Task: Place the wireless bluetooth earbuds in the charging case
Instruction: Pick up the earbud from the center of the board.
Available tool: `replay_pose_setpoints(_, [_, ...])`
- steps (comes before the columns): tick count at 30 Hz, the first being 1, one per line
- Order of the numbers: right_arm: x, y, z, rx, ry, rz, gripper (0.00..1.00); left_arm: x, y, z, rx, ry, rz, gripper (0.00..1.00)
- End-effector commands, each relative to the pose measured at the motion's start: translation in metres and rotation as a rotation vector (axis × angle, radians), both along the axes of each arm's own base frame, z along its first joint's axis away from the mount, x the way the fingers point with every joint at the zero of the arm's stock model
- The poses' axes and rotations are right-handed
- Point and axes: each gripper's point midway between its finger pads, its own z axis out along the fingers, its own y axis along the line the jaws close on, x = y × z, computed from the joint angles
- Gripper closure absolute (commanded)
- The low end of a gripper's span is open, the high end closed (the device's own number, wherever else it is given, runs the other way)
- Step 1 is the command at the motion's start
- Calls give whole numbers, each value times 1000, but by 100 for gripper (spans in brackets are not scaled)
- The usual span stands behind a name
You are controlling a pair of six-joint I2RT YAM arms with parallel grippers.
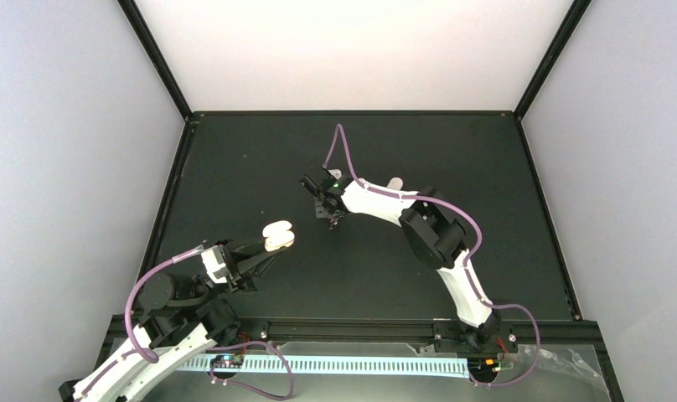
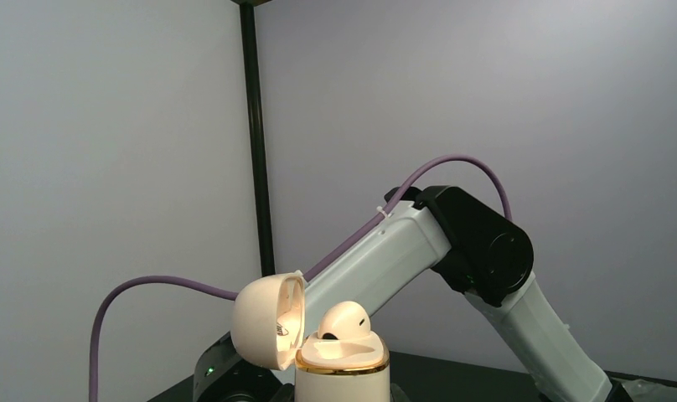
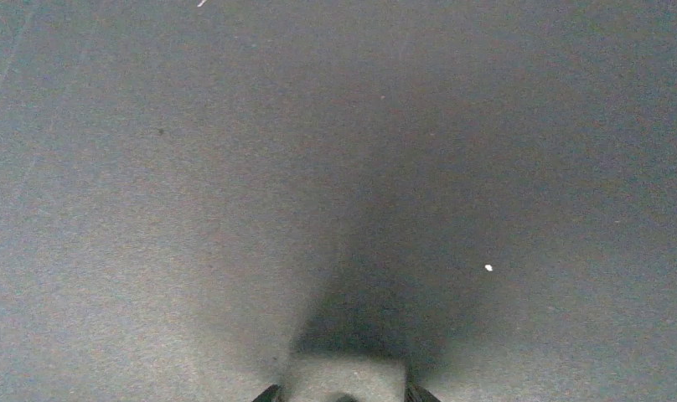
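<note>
My left gripper [image 1: 268, 245] is shut on the charging case [image 1: 278, 235] and holds it upright above the table's left half. In the left wrist view the cream case base [image 2: 342, 373] has a gold rim, and its lid [image 2: 264, 321] hangs open to the left. One earbud [image 2: 345, 320] sits in the far socket; the near socket looks bare. My right gripper [image 1: 329, 209] points down at the mat near the table's middle, to the right of the case. Its dark fingertips [image 3: 272, 393] stand apart at the bottom edge of the right wrist view, with only mat in sight. A pale earbud [image 1: 395, 182] lies behind the right forearm.
The black mat [image 1: 260, 167] has a raised black frame, with white walls close around it. A tiny white speck [image 3: 488, 268] lies on the mat. The right arm's elbow [image 1: 433, 234] and purple cable [image 1: 339, 142] stand over the table's middle right.
</note>
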Motion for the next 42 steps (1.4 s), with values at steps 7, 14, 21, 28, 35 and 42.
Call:
replay_pose_setpoints(7, [-13, -7, -16, -88, 51, 40, 64, -7, 2, 7, -19, -15, -22, 98])
replay_pose_setpoints(14, [-20, -7, -11, -119, 59, 62, 64, -7, 2, 6, -18, -14, -28, 98])
replay_pose_setpoints(21, [-27, -4, -16, -138, 86, 79, 65, -9, 2, 7, -22, -14, -36, 98])
replay_pose_setpoints(28, [-30, -2, -22, -138, 101, 83, 68, -10, 3, 7, -22, -16, -37, 98])
replay_pose_setpoints(35, [-32, -1, -24, -134, 110, 85, 72, -10, 4, 8, -27, -18, -38, 98])
replay_pose_setpoints(42, [-33, 0, -28, -127, 119, 88, 76, -10, 3, 7, -23, -16, -36, 98])
